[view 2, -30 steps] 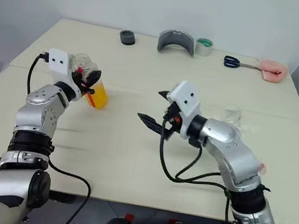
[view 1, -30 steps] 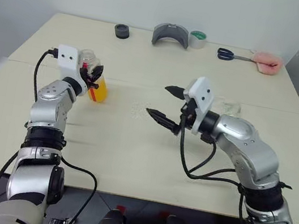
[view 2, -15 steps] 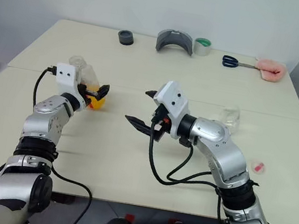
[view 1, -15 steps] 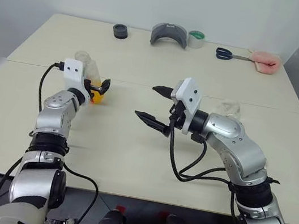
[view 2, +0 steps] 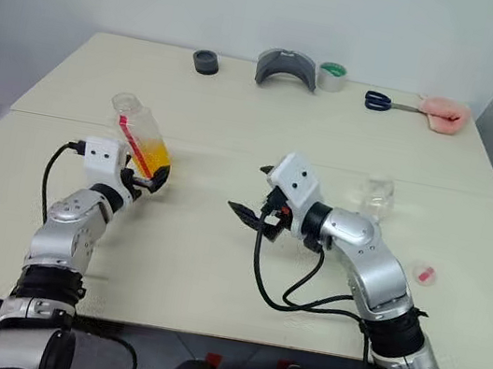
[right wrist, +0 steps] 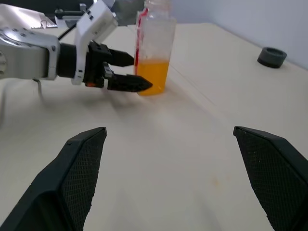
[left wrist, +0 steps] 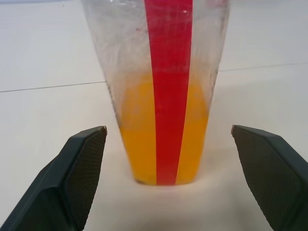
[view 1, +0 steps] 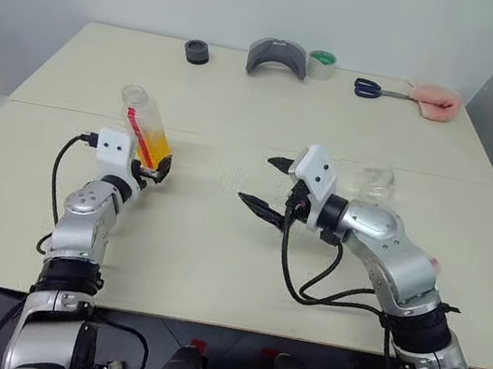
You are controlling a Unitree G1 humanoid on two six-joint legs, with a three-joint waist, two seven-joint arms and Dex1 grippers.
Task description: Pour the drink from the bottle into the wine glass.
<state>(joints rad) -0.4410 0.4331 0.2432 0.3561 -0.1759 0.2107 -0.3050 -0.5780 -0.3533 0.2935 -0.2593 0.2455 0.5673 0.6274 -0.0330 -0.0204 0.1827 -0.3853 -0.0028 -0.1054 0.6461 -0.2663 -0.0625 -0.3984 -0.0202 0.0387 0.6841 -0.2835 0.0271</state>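
Note:
The bottle (view 1: 143, 122) stands upright and uncapped on the table's left side, with a red label strip down its wall. The orange drink (left wrist: 139, 144) fills its lower part. My left gripper (view 1: 158, 171) is open just in front of the bottle's base, a finger (left wrist: 79, 168) on either side and neither touching it. The wine glass (view 2: 377, 193) is a clear shape on the right, behind my right forearm. My right gripper (view 1: 259, 181) hangs open over the table's middle, pointing toward the bottle (right wrist: 155, 48) with nothing between its fingers.
A small red-and-white cap (view 2: 423, 271) lies on the table by my right elbow. Along the far edge sit a black roll (view 1: 195, 51), a grey curved object (view 1: 277, 57), green tape (view 1: 322, 62), scissors (view 1: 376, 90) and a pink item (view 1: 436, 101).
My left gripper opened and let go of the bottle, then sank and drew back a little. The bottle now stands free. My right gripper dropped slightly.

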